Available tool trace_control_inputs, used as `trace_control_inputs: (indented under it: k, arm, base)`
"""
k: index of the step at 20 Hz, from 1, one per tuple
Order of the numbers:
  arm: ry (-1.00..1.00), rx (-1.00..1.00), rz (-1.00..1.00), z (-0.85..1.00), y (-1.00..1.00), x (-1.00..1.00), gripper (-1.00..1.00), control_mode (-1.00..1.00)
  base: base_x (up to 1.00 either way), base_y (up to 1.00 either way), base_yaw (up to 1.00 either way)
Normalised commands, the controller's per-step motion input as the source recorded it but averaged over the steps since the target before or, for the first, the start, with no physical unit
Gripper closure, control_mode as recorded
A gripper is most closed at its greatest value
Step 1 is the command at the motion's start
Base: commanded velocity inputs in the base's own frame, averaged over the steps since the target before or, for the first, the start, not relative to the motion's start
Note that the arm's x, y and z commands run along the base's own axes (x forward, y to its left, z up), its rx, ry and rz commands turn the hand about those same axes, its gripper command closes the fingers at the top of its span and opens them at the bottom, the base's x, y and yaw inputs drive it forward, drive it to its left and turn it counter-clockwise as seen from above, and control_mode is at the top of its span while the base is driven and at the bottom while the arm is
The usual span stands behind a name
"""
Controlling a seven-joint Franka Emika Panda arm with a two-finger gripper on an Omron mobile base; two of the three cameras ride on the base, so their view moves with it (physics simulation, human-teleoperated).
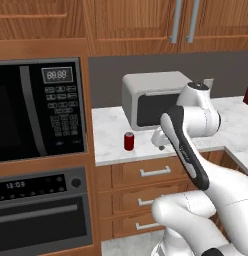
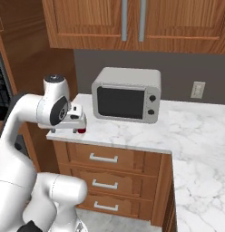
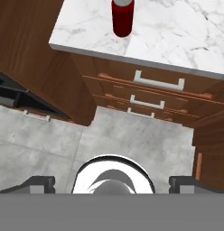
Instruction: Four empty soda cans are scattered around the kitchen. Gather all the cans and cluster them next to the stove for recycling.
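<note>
Red soda can (image 1: 129,141) upright on the marble counter (image 1: 111,150), near its front edge.
The can stands left of a grey microwave (image 1: 153,100), apart from it, above wooden drawers (image 1: 155,172). The gripper (image 3: 111,182) looks down past the counter edge, its fingertips (image 3: 39,182) spread wide, holding nothing. The built-in microwave (image 1: 38,112) display reads "88:88"; the panel below reads "13:03".
</note>
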Motion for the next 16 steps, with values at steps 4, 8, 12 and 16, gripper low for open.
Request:
trace_control_inputs:
  k: [4, 8, 12, 16]
  arm:
    - [0.01, 0.0, -0.02, -0.05, 0.13, 0.46, -1.0, -1.0]
    - [0.0, 0.0, -0.04, -0.09, 0.12, 0.4, -1.0, -1.0]
    - [0.0, 0.0, -0.03, -0.06, 0.11, 0.3, -1.0, -1.0]
    - [0.0, 0.0, -0.03, -0.05, 0.07, 0.29, -1.0, -1.0]
  base:
    - [0.0, 0.0, 0.0]
    - [0.0, 0.0, 0.0]
    - [0.0, 0.0, 0.0]
    - [0.0, 0.0, 0.0]
